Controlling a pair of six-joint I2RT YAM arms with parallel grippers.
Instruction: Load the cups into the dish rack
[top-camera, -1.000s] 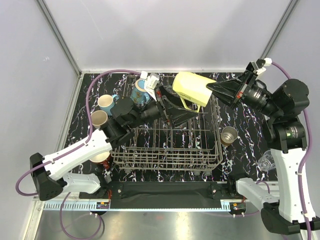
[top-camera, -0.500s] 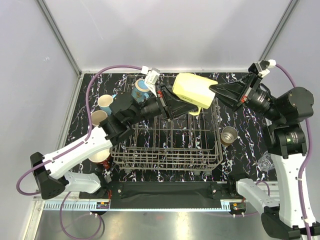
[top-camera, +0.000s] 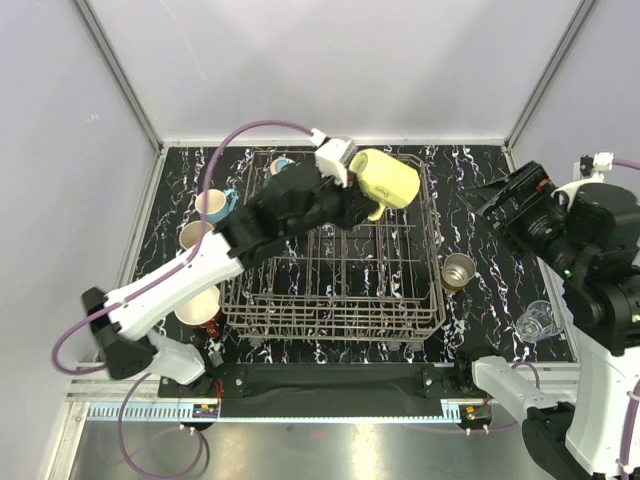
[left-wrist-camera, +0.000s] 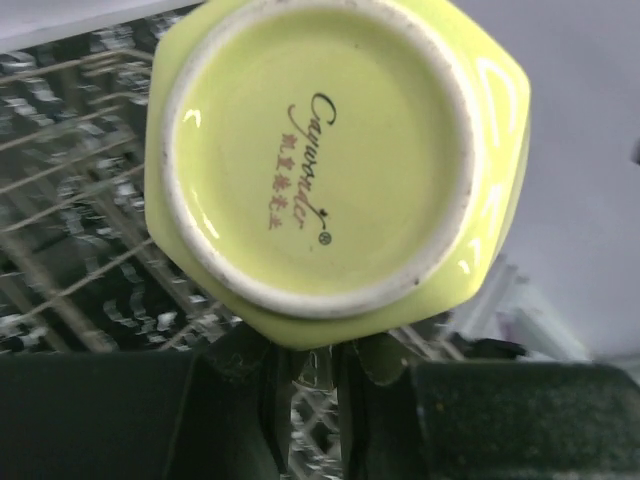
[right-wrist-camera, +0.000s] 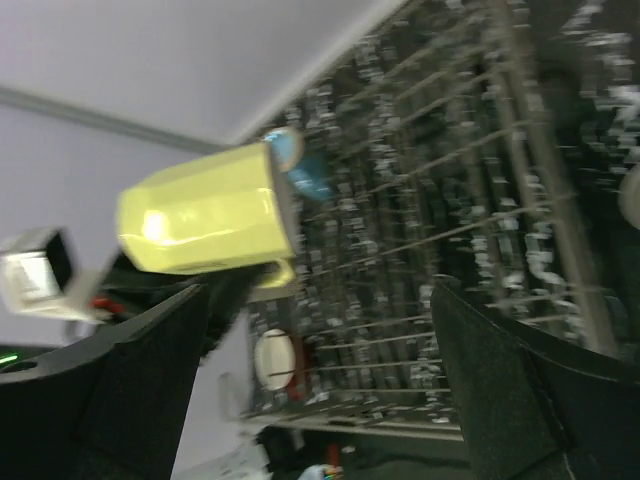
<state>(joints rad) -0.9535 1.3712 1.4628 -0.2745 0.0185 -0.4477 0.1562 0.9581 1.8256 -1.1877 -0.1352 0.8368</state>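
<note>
— One yellow mug (top-camera: 388, 178) is off the table (top-camera: 480, 165). Where exactly?
— In the air over the far part of the rack (top-camera: 330, 326), lying on its side, clear of the wires. In the left wrist view its round base faces the camera, with printed script across it.
— What holds it?
— The left gripper (top-camera: 352, 197). Its fingers (left-wrist-camera: 250, 410) are drawn close together under the mug's lower side, apparently at the handle. The exact contact is hard to read.
— And the right gripper (top-camera: 480, 193)?
— Spread wide with nothing between the fingers. It hangs above the table to the right of the rack, well apart from the mug. Its own camera looks past both fingers at the mug and the wires beyond.
— Anything inside the rack?
— A blue mug (top-camera: 283, 165) at the far left corner, mostly hidden behind the left arm (top-camera: 190, 280).
— And outside?
— Mugs stand on the table left of the rack. Two are side by side toward the far end, and a third is near the front left corner with something red beneath it. The tumbler (top-camera: 458, 270) stands upright just beside the rack's right wall. The glass (top-camera: 532, 322) is nearer, close to the right arm. I cannot tell whether it is upright.
</note>
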